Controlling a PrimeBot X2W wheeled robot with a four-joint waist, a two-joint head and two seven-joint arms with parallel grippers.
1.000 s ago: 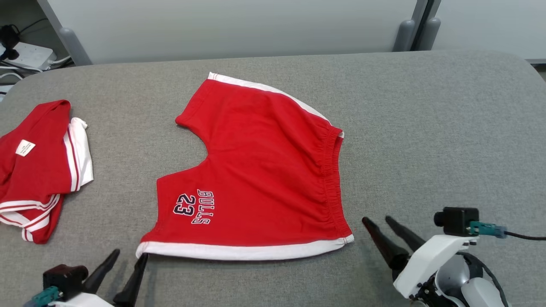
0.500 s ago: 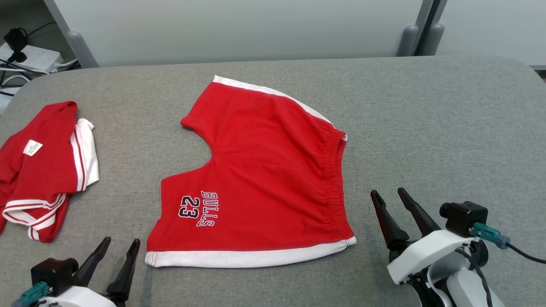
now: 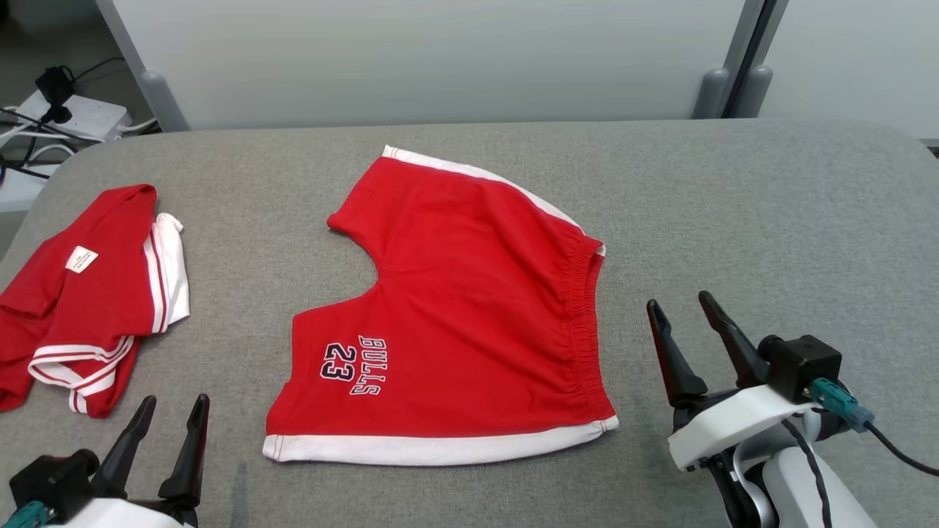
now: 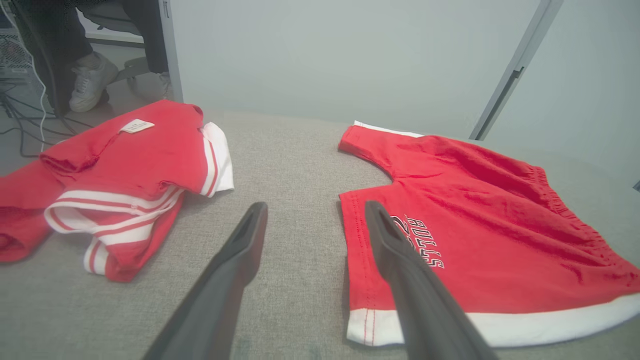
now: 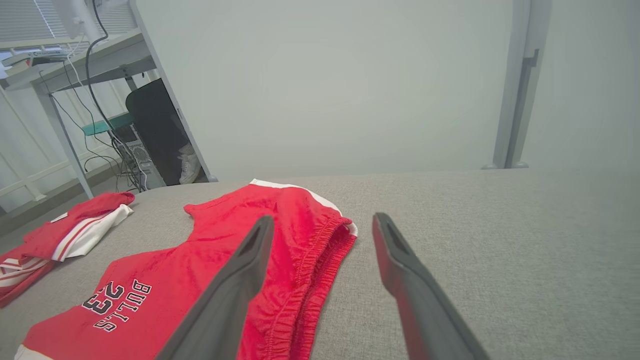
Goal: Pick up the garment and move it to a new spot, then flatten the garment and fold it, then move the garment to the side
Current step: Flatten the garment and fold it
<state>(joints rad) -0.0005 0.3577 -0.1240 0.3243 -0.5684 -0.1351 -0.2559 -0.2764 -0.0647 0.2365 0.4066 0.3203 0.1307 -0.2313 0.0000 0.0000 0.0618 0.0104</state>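
The garment, red shorts (image 3: 469, 315) with white trim and "BULLS 23" lettering, lies spread flat in the middle of the grey table (image 3: 733, 205). Its elastic waistband faces right and its leg hems face left. My left gripper (image 3: 176, 400) is open at the lower left, a short way left of the near hem corner and not touching it. In the left wrist view the open left gripper (image 4: 316, 205) points past the shorts' (image 4: 475, 240) left edge. My right gripper (image 3: 678, 300) is open just right of the waistband, with nothing between its fingers. The right wrist view has the right gripper (image 5: 323, 217) above the shorts' (image 5: 210, 260) waistband edge.
A second red garment with white stripes (image 3: 88, 293) lies crumpled at the table's left edge, also seen as the striped garment (image 4: 125, 165) in the left wrist view. Pale partition panels (image 3: 440, 59) stand behind the table. A power strip and cables (image 3: 66, 117) lie on the floor at far left. A person's shoe (image 4: 90, 87) shows beyond the table.
The head camera has shifted, sliding the scene down and right. My left gripper has drawn back from the shorts' near hem corner. My right gripper has advanced alongside the waistband.
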